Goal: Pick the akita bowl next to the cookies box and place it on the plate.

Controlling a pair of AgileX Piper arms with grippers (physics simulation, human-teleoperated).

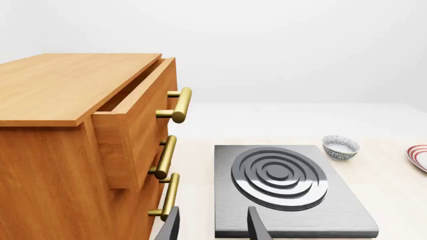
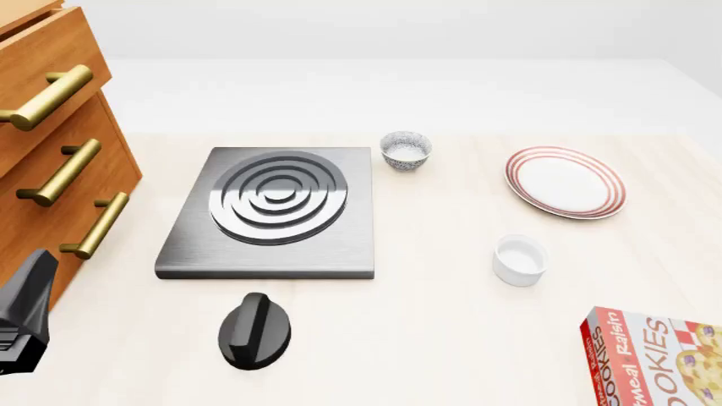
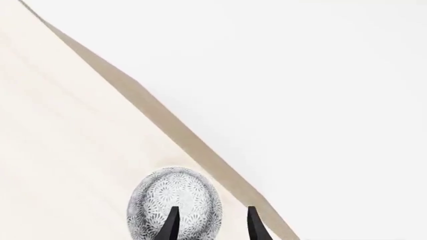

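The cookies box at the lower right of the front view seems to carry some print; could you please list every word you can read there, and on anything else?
"COOKIES", printed twice on the red cookies box, once in white letters and once in red.
"meal Raisin", smaller white script on the same box; its start is cut off by the frame edge.
The small print near the box's upper corner is too small to read.
Nothing else carries text.

The red cookies box (image 2: 658,359) reads "COOKIES" in white and in red, with "Raisin" in smaller lettering beside it.
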